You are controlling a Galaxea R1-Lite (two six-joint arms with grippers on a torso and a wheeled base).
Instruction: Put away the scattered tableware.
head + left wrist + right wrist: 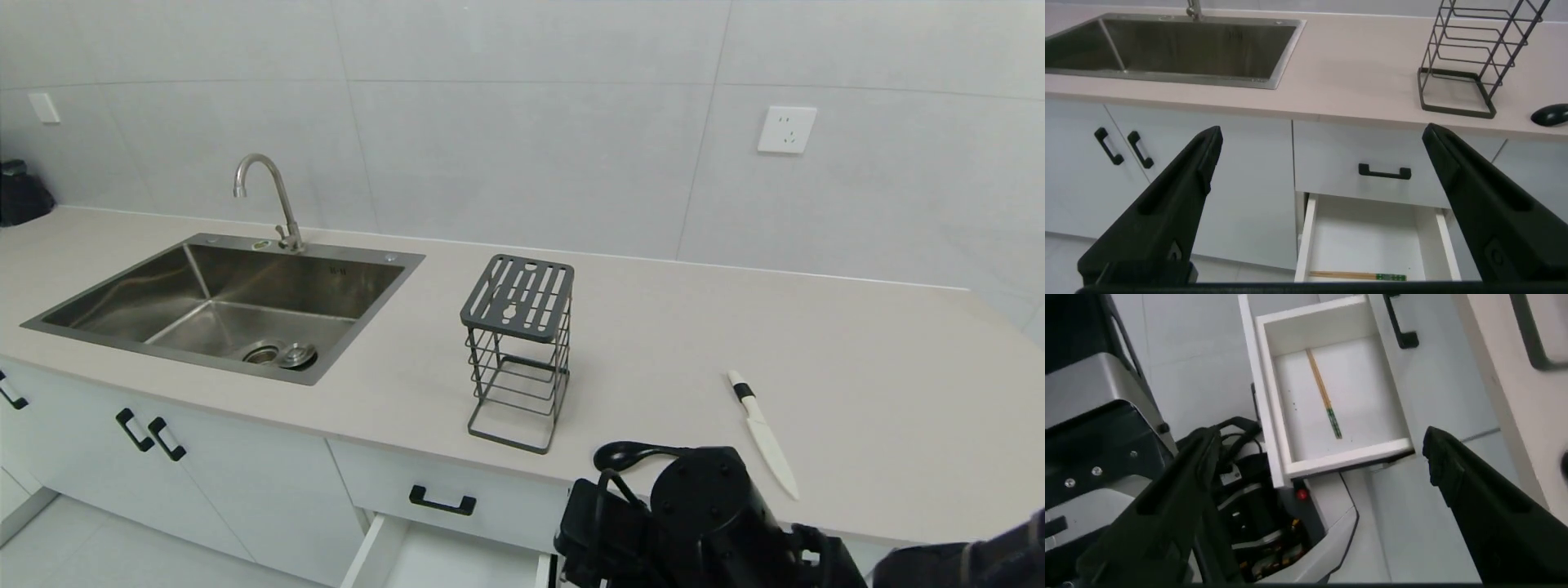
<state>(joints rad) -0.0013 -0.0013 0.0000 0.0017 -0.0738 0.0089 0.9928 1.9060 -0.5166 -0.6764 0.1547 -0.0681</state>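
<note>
One high view over the countertop [669,327], two wrist views at the open drawer [1372,237]
The head view looks forward and down from above the counter's front edge, taking in the sink [98,302], the rack [518,351] and the tiled wall [531,122] at middle distance. The left wrist view sits low before the cabinets, facing them nearly level, and shares sink, rack and drawer with the head view. The right wrist view looks steeply down into the drawer from close above; both wrist views share the chopsticks [1323,392] lying in it
</note>
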